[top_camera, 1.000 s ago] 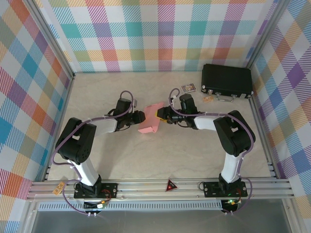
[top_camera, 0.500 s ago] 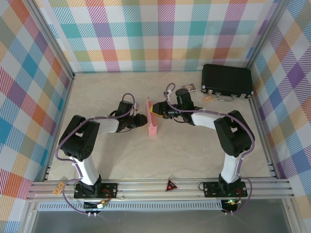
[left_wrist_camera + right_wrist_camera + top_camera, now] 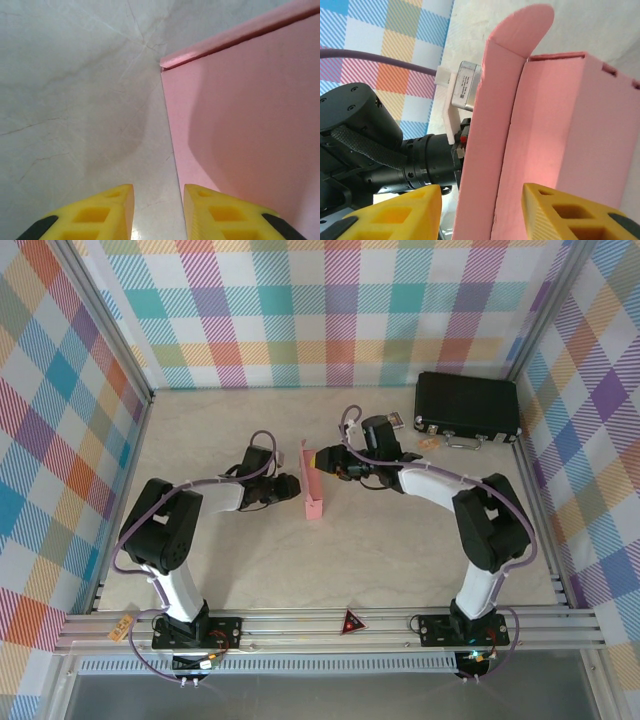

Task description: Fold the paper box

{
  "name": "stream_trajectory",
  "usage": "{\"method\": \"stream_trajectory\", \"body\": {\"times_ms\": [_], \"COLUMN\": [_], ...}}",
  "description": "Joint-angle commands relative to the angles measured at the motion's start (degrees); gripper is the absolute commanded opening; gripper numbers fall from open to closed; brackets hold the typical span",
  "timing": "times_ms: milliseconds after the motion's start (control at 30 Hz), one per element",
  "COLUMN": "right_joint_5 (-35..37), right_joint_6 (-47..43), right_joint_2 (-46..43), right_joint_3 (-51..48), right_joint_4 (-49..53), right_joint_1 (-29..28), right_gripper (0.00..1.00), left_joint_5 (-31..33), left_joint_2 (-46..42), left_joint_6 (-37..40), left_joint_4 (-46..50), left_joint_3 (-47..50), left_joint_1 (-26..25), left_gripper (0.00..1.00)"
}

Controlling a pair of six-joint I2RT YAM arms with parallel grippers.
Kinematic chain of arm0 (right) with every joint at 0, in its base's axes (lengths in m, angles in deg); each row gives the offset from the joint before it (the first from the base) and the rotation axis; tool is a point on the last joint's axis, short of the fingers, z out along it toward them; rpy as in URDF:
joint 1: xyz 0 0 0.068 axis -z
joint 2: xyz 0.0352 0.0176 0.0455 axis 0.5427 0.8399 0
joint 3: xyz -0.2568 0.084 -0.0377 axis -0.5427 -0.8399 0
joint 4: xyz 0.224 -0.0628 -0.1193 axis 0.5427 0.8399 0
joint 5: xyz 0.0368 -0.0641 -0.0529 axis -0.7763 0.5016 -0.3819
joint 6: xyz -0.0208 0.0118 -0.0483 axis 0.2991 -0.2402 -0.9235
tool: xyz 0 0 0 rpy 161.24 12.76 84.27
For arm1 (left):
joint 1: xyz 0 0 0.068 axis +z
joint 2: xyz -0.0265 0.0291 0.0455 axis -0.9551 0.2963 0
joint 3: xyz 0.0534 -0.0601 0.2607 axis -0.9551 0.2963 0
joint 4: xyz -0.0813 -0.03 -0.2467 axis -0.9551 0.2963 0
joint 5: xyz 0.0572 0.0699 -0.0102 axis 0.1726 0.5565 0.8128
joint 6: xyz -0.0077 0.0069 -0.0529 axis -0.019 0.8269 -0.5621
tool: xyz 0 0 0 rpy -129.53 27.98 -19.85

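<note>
The salmon-pink paper box (image 3: 312, 484) stands on edge in the middle of the table as a narrow upright strip. My left gripper (image 3: 291, 487) rests against its left side. In the left wrist view that gripper (image 3: 159, 194) is open, with bare table between its yellow fingers (image 3: 107, 210) and a pink panel (image 3: 245, 125) just to the right. My right gripper (image 3: 324, 456) is at the box's far end, on its right. In the right wrist view it (image 3: 481, 195) is open and straddles a pink wall with a rounded flap (image 3: 492, 125), with a gap at the left finger.
A black case (image 3: 467, 407) lies at the back right, with a small card (image 3: 388, 421) and an orange tag (image 3: 430, 443) beside it. Plaid walls enclose the table on three sides. A red triangle marker (image 3: 351, 621) sits on the front rail.
The box went from lying tilted to standing upright on edge. My right gripper drew back a little and its jaws widened. The left gripper moved slightly down.
</note>
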Motion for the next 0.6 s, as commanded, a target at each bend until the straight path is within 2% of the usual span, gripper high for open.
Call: {"method": "stream_trajectory", "body": {"times_ms": [0, 567], "right_joint_5": [6.5, 0.4], "right_joint_6": [-3.7, -3.7], "right_joint_2": [-2.4, 6.3], "right_joint_3": [1.8, 3.1], "right_joint_4": [7.6, 8.4], "right_joint_1": [0.1, -0.8], "right_gripper": [0.46, 0.45], "left_joint_5": [1.9, -1.5], "left_joint_2": [-3.3, 1.7], "left_joint_6": [0.6, 0.7], "left_joint_4": [2.5, 2.7], "left_joint_3": [-1.3, -5.9], "left_joint_1": [0.4, 0.4], "left_gripper": [0.32, 0.32]}}
